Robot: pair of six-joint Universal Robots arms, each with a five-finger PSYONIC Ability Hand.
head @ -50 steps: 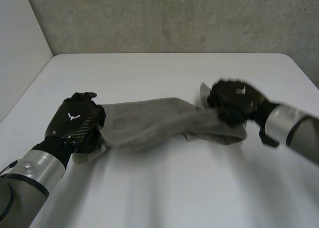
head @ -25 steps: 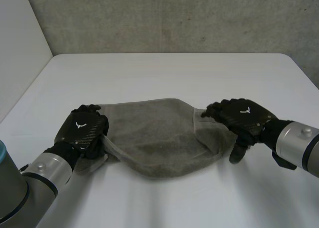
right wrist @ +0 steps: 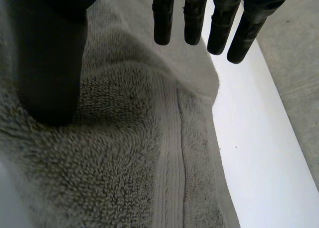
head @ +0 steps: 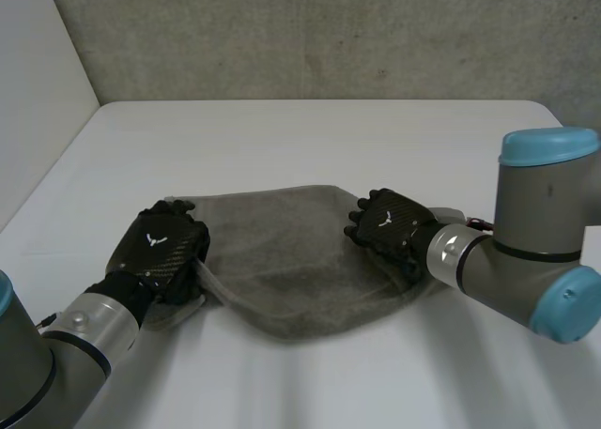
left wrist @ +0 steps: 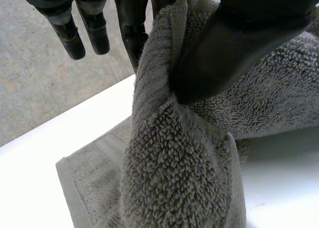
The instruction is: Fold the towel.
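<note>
Right hand (head: 387,224) has slid inward, open on the towel (head: 282,260); left hand (head: 160,251) pinches its edge.

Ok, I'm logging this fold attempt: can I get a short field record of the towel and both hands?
towel: grey, bunched, lying on the white table
left hand: at the towel's left end, pinching a fold between thumb and fingers
right hand: resting on the towel's right part, fingers straight, gripping nothing
fold: not yet tidy
</note>
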